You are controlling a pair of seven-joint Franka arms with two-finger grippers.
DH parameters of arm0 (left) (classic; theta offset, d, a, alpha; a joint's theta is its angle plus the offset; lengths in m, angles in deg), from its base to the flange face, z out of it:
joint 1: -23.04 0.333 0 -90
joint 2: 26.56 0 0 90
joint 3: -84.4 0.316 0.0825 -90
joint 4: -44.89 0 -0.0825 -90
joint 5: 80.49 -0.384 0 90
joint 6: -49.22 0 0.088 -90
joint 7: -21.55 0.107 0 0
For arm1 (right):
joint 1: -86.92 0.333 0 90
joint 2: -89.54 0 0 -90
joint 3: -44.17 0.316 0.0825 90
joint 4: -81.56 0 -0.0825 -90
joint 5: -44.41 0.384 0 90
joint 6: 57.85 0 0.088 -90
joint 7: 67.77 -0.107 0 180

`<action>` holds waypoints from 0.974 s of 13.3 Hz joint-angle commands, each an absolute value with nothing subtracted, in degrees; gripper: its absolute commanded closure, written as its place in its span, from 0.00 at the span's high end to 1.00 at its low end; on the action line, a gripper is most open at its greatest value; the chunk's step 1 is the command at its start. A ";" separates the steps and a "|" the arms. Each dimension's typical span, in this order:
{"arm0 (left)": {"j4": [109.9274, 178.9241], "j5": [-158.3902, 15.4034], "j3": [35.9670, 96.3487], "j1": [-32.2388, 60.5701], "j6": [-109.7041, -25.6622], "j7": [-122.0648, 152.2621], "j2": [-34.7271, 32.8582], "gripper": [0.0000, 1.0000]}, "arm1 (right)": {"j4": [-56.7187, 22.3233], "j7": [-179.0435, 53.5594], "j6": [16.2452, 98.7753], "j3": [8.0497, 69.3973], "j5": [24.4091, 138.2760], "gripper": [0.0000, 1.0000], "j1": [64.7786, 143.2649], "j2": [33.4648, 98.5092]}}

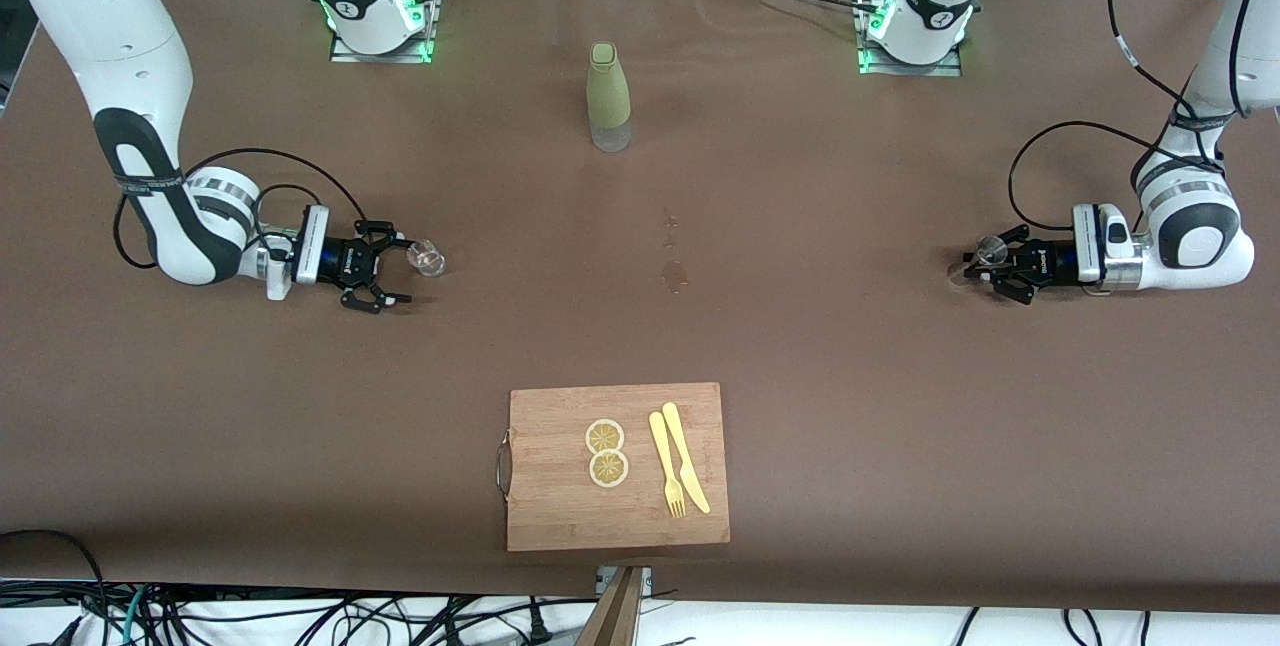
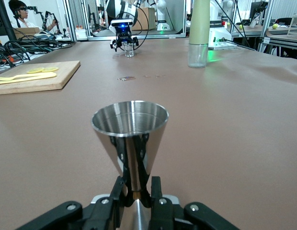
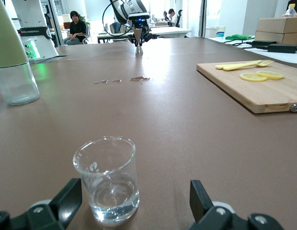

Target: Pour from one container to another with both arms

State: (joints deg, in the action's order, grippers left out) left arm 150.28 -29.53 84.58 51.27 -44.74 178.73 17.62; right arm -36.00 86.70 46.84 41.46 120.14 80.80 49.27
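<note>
The steel jigger (image 2: 131, 129) stands upright, its waist clamped between the fingers of my left gripper (image 2: 136, 189). In the front view the jigger (image 1: 991, 249) and left gripper (image 1: 985, 269) sit low at the left arm's end of the table. The clear glass cup (image 3: 108, 177) rests on the table with a little clear liquid in its bottom. It lies just ahead of the spread fingers of my right gripper (image 3: 135, 196), close to one finger without touching. In the front view the cup (image 1: 428, 259) and the open right gripper (image 1: 403, 272) are at the right arm's end.
An olive-green sleeved bottle (image 1: 608, 96) stands mid-table near the bases. A few wet spots (image 1: 675, 274) mark the brown cover at the centre. A wooden cutting board (image 1: 560, 506) with two lemon slices, a yellow fork and a knife lies near the front edge.
</note>
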 commanded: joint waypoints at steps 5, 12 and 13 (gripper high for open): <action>150.09 -28.63 86.77 50.55 -39.56 186.17 16.86 0.00 | -35.16 87.62 46.30 41.45 121.84 1.00 82.70 47.88; 149.83 -27.66 87.21 49.85 -35.43 184.42 17.21 0.00 | -35.16 87.79 46.39 41.54 124.21 1.00 84.46 47.18; 149.83 -27.49 87.21 49.85 -34.03 184.24 17.39 0.00 | -35.16 87.79 46.48 41.54 124.56 1.00 84.55 47.09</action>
